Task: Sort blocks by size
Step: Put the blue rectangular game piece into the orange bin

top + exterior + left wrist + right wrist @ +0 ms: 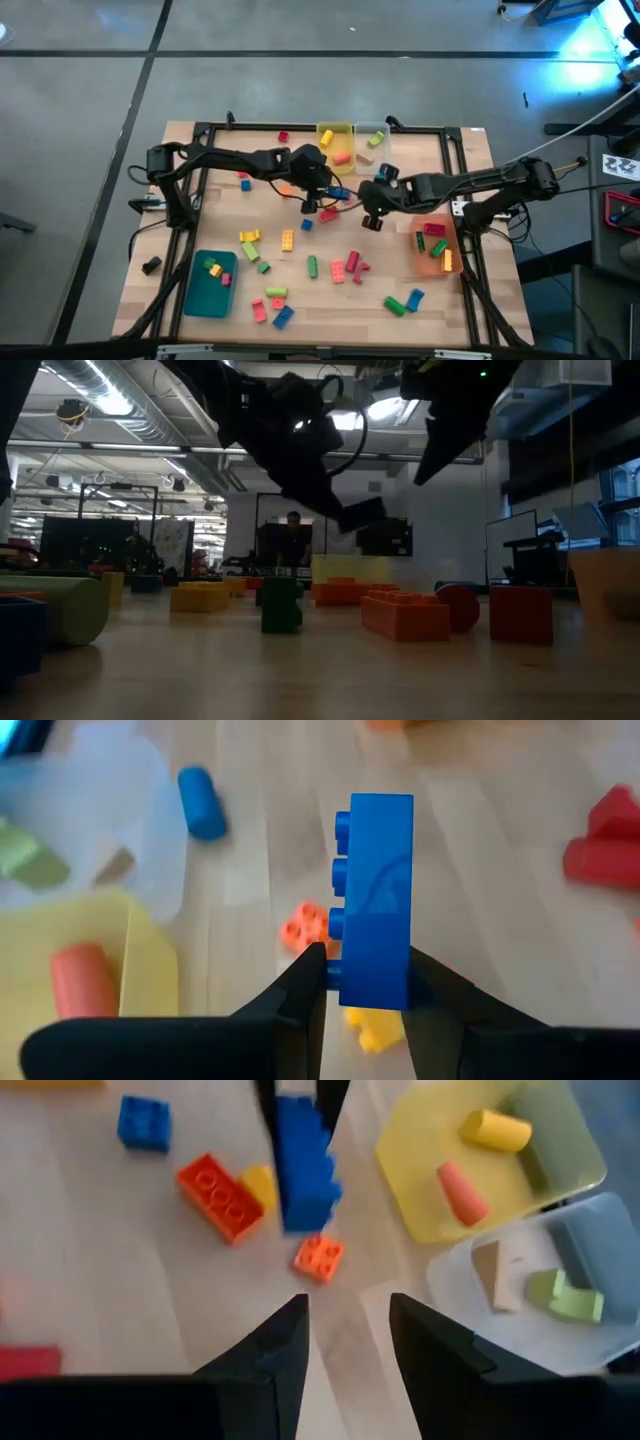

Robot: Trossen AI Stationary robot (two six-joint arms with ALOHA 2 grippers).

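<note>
My left gripper [322,200] is shut on a long blue brick [375,890] above the middle of the table, near the yellow bin [336,143]. The same brick shows in the right wrist view [300,1165]. My right gripper [345,1320] is open and empty, just to the right of it in the high view [372,218], above the table. Several other blocks lie loose on the wood, among them a small orange one [320,1257], an orange long one [220,1197] and a small blue one [143,1123]. My left gripper pinches the blue brick near one end [372,982] between its two fingers, one finger [305,985] on the studded face and the other on the opposite face. The fingers slant down to the right and lie along the brick. The brick sticks out past the fingertips, lifted clear.
The yellow bin and the clear bin [372,138] stand at the far edge and hold a few pieces. A teal bin [210,283] stands near left, an orange bin [437,248] at the right. Loose blocks are scattered over the near half of the table.
</note>
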